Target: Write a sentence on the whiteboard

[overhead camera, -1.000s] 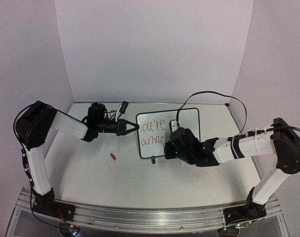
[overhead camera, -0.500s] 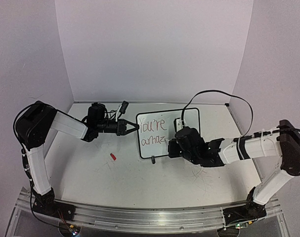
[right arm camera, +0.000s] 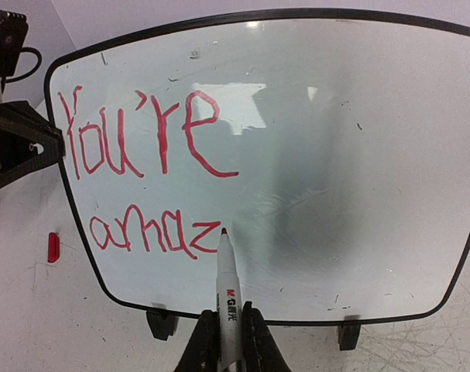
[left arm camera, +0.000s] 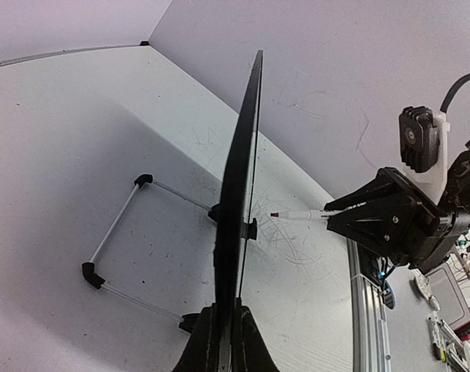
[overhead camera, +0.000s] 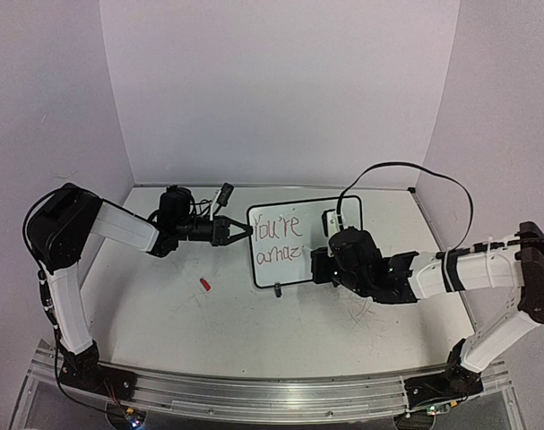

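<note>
Red handwritten sentence (right arm camera: pixel 163 139) on the black-framed white whiteboard (right arm camera: pixel 335 155) stops at "amaz"; right gripper (right arm camera: pixel 225 341), clamped on a white marker (right arm camera: pixel 229 287), should press lightly ahead-right; left gripper (left arm camera: pixel 224 329) pinches the frame.

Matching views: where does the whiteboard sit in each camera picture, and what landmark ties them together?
Top external: the whiteboard stands mid-picture.
Left wrist: seen edge-on, a dark near-vertical strip up the middle.
Right wrist: its face fills nearly the whole picture.
Shared landmark: the left pincer clamped on the board's left edge, at bottom centre in left wrist and far left in right wrist.
</note>
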Controlling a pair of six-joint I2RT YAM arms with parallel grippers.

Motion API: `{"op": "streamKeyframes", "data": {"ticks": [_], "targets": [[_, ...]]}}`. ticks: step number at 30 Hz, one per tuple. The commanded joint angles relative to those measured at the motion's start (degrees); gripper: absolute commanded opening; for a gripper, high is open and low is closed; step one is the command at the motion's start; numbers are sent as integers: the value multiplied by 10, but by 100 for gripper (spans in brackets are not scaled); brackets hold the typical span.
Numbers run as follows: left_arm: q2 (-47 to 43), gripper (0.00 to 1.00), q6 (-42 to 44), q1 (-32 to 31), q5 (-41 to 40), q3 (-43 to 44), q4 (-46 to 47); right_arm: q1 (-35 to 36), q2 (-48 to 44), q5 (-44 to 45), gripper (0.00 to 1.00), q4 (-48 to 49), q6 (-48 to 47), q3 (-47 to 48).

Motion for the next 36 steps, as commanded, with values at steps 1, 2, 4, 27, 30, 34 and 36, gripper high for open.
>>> {"op": "streamKeyframes", "data": {"ticks": [1, 2, 4, 27, 30, 34, 36], "targets": [[-23, 0, 11, -13, 6, 10, -21, 3, 2, 11, 0, 1, -9, 16], [-23, 0, 11, -13, 6, 10, -21, 3, 1, 13, 0, 1, -7, 14], [-23, 0, 12, -13, 6, 11, -22, 2, -3, 20, 0, 0, -6, 12], [-20, 0, 19, -13, 7, 11, -26, -8, 55, 24, 0, -3, -25, 75], [-21, 0, 19, -13, 6, 11, -26, -13, 57, 21, 0, -3, -19, 73], [-21, 0, 20, -13, 6, 12, -27, -17, 63, 15, 0, -9, -7, 66], [-19, 0, 19, -13, 7, 13, -27, -17, 63, 15, 0, -12, 2, 58]]}}
